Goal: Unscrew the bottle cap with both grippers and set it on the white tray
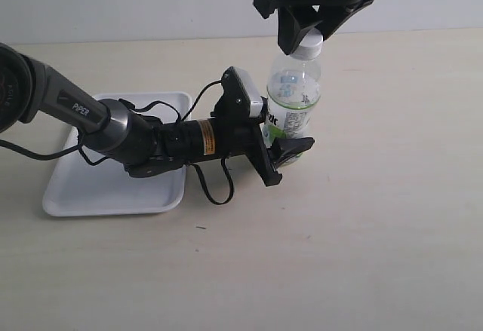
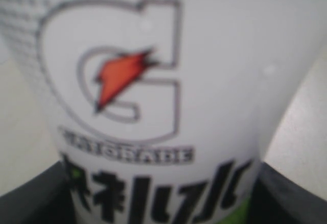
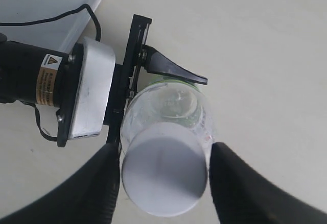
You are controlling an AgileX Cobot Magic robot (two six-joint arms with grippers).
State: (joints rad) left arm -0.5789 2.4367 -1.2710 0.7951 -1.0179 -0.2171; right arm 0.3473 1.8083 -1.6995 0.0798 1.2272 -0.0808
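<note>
Tray (image 1: 90, 195): lower left of frame, well apart from cap.
Left gripper (image 1: 287, 130): frame centre, jaws clamped on bottle (image 1: 294, 90) at label. Bottle upright above table (image 1: 362, 255).
Cap (image 1: 309, 47): on bottle top, upper centre, not yet off.
Right gripper (image 1: 303, 38): comes from top edge, jaws narrow, flanking cap. Real contact: cannot tell.
Advice: squeeze ribbed sides firmly before turning. Keep wrist axis straight over cap. Left grip must stay tight so bottle does not spin. Lift only when cap turns free.
</note>
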